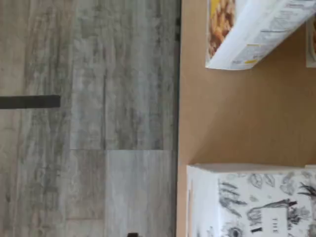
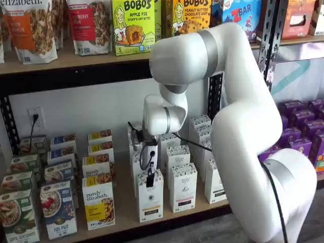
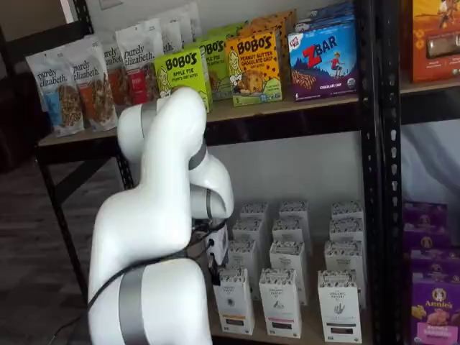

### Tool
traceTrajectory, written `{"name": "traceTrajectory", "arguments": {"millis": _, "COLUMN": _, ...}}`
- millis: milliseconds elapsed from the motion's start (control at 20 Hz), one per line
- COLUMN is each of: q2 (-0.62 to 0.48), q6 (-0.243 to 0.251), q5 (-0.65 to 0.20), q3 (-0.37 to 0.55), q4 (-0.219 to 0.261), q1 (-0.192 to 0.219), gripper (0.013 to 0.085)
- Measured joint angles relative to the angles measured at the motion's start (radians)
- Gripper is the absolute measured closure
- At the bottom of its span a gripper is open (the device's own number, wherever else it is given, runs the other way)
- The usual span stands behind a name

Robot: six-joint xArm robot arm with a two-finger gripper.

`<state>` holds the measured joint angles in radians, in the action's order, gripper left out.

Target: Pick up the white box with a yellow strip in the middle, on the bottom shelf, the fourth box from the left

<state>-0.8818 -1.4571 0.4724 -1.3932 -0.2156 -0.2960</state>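
Gripper (image 2: pixel 150 178): hanging just above the white box, jaws standing wide apart, gripping nothing.
Bottom shelf (image 2: pixel 126 212): carrying the cartons.
White box (image 2: pixel 150 200): standing upright at the shelf's front edge, beside the purely elizabeth box (image 2: pixel 99 205).

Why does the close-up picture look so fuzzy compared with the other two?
In the wrist view the camera sits near the bottom shelf, so the white box and the granola box smear softly and the picture is turned sideways. Both shelf views are sharper and evenly lit, with mild glare on the white arm and soft shadow under the upper shelf.
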Motion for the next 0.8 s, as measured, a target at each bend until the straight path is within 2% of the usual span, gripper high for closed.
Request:
{"name": "traceTrajectory", "arguments": {"millis": 200, "q2": -0.053, "q6": -0.006, "q5": 0.004, "q3": -0.068, "q4": 0.008, "q1": 0.015, "gripper": 0.0130}}
{"name": "traceTrajectory", "arguments": {"millis": 450, "q2": -0.106, "q6": 0.021, "q5": 0.032, "q3": -0.141, "q4": 0.049, "q1": 0.025, "gripper": 0.0130}}
{"name": "traceTrajectory", "arguments": {"millis": 800, "q2": -0.138, "q6": 0.047, "q5": 0.029, "q3": -0.167, "q4": 0.098, "q1": 0.041, "gripper": 0.0130}}
